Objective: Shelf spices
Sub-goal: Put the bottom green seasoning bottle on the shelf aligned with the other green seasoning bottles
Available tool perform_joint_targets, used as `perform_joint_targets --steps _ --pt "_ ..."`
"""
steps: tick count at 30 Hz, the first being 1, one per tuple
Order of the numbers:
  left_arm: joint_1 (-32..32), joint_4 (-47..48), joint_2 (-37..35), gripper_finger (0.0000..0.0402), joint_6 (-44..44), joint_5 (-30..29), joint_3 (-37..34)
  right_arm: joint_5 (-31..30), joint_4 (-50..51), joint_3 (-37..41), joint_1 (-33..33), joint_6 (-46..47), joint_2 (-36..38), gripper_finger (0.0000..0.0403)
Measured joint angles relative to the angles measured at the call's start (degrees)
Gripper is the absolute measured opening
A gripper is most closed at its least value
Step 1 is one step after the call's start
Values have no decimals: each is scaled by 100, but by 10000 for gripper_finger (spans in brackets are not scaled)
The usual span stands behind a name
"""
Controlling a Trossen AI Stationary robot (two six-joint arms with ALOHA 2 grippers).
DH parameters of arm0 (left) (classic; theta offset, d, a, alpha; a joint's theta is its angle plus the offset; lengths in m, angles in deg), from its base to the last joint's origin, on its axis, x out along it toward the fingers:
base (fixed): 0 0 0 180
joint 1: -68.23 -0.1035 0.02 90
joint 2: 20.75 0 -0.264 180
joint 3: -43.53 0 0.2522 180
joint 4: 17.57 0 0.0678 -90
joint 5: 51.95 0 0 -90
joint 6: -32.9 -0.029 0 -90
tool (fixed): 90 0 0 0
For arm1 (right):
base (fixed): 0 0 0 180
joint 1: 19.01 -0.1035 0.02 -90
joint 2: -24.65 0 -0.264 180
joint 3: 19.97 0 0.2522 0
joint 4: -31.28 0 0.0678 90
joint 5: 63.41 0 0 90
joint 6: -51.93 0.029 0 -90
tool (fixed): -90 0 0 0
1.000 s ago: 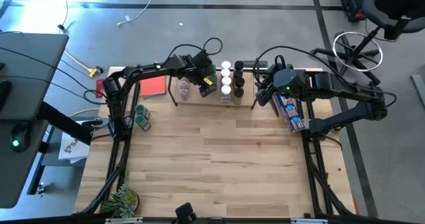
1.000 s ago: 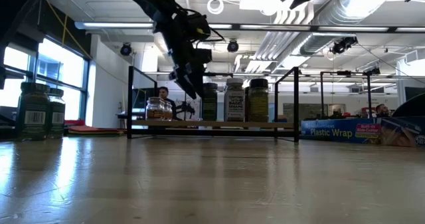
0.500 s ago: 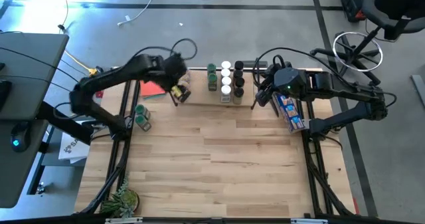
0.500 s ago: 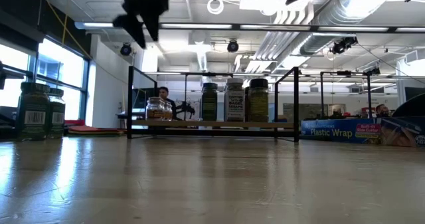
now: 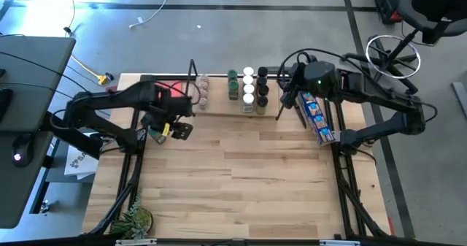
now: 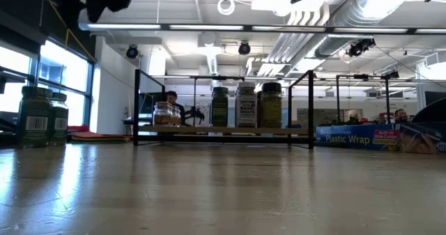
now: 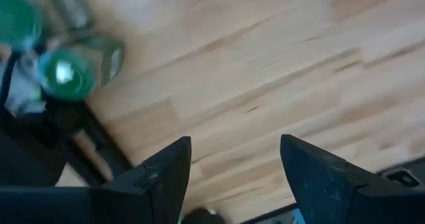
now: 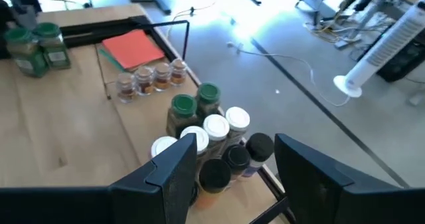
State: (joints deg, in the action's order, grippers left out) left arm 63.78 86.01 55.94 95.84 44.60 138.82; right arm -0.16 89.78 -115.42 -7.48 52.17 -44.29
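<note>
The shelf (image 5: 233, 106) stands along the far edge of the table (image 5: 241, 187), its black wire frames at both ends; on it, four small clear jars (image 8: 149, 79) sit at the left, two green-lidded jars (image 8: 192, 104) at the middle, then white-lidded jars (image 5: 249, 85) and black-lidded jars (image 5: 262, 85) in rows toward the right; two more green-lidded jars (image 5: 155, 128) stand on the table off the shelf's left end, near the table's left edge; the left gripper (image 5: 177, 129) hangs just right of these, fingers apart and holding nothing; the right gripper (image 5: 286, 85) hovers by the shelf's right end, fingers apart and empty; a red card (image 5: 166, 93) lies behind the shelf's left end; a blue packet (image 5: 317, 120) lies right of the shelf, under the right arm; a potted plant (image 5: 135, 220) sits at the near left corner; the broad middle and near part of the table lies bare.
</note>
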Motion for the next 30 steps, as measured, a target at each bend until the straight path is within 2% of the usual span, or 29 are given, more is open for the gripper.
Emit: perform_joint_targets --steps 3,7,10,13,18,25,30 --pt "-155 36 -54 225 147 310 -602 410 0 0 201 -207 0 197" --pt "-506 28 -97 231 -255 621 -1372 922 2 0 407 -549 2 197" --pt "-737 17 -95 242 -695 920 -1718 1247 9 0 470 -678 0 197" --pt "-931 24 -96 249 -945 899 -1977 1355 44 0 490 -647 4 197" --pt "-1146 15 -97 250 -1210 379 -2095 1369 33 0 488 -291 2 197" --pt "-1334 17 -97 250 -1443 -1032 -2102 1349 -241 0 490 -315 2 197" --pt "-1722 15 -97 250 -1678 -1117 -2607 1347 -326 0 490 -121 2 197"
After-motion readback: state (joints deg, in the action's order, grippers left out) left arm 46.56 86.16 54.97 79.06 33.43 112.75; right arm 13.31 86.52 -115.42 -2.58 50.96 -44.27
